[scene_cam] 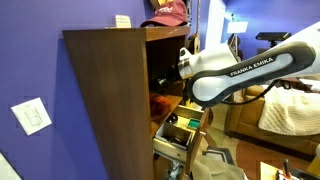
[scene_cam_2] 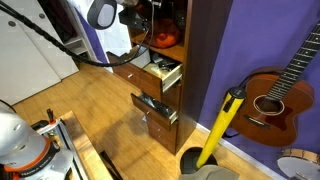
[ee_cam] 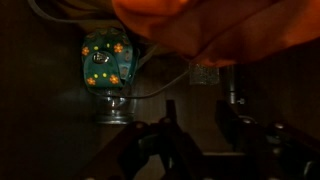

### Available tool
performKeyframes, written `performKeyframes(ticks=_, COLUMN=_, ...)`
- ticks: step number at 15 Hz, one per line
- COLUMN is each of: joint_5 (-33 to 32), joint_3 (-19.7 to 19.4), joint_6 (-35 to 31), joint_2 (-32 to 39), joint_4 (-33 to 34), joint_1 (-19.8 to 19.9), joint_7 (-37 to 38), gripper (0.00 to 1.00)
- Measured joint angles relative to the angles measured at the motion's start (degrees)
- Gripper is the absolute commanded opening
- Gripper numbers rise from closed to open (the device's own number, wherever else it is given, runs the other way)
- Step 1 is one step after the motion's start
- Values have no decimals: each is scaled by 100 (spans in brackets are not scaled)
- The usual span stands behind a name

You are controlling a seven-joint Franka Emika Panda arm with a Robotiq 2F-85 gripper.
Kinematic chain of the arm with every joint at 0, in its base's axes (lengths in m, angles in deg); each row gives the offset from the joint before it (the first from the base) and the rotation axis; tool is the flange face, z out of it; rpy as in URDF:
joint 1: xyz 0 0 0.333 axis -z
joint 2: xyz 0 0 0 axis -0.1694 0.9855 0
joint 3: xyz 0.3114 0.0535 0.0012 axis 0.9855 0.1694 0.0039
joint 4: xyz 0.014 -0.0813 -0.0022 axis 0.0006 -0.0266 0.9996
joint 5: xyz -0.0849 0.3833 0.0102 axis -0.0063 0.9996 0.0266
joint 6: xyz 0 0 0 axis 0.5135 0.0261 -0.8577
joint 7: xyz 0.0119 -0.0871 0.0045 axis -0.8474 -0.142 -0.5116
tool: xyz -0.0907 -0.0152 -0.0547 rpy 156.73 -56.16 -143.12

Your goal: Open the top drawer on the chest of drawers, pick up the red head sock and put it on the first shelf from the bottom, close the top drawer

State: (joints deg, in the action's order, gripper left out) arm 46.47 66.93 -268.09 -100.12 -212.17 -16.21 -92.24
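Note:
The brown chest of drawers (scene_cam: 110,95) shows in both exterior views, and its top drawer (scene_cam_2: 160,70) stands pulled out. My arm reaches into the shelf opening above the drawers, with my gripper (scene_cam: 172,70) inside it. In the wrist view the two fingers of my gripper (ee_cam: 198,125) are apart with nothing between them. A blurred reddish-orange cloth-like shape (ee_cam: 200,25) fills the top of the wrist view, close to the camera; I cannot tell if it is the red head sock. An orange patch (scene_cam_2: 165,38) shows on the shelf.
A teal ornament with orange flowers (ee_cam: 105,60) stands on a glass base in the dark shelf. A lower drawer (scene_cam_2: 155,105) is open too. A red cap (scene_cam: 170,12) lies on top of the unit. A guitar (scene_cam_2: 285,95) and a yellow pole (scene_cam_2: 222,125) stand beside it.

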Motion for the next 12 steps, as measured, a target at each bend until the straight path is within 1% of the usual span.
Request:
performKeyframes(ticks=3, joint_5=-4, joint_3=-45, joint_6=31, joint_2=-81, joint_4=-68, joint_1=39, joint_7=-6, gripper=99)
performKeyframes(ticks=4, joint_5=-18, joint_3=-45, joint_6=155, joint_2=-133, joint_4=-113, joint_1=72, joint_7=-18, gripper=100)
performKeyframes(ticks=7, joint_5=-99, joint_3=-7, joint_6=955, joint_2=-399, joint_4=-288, joint_1=266, joint_7=-36, gripper=100)
performKeyframes(ticks=12, joint_5=-600, joint_3=256, joint_6=1832, joint_2=-963, joint_4=-718, joint_1=849, joint_7=-13, gripper=100)
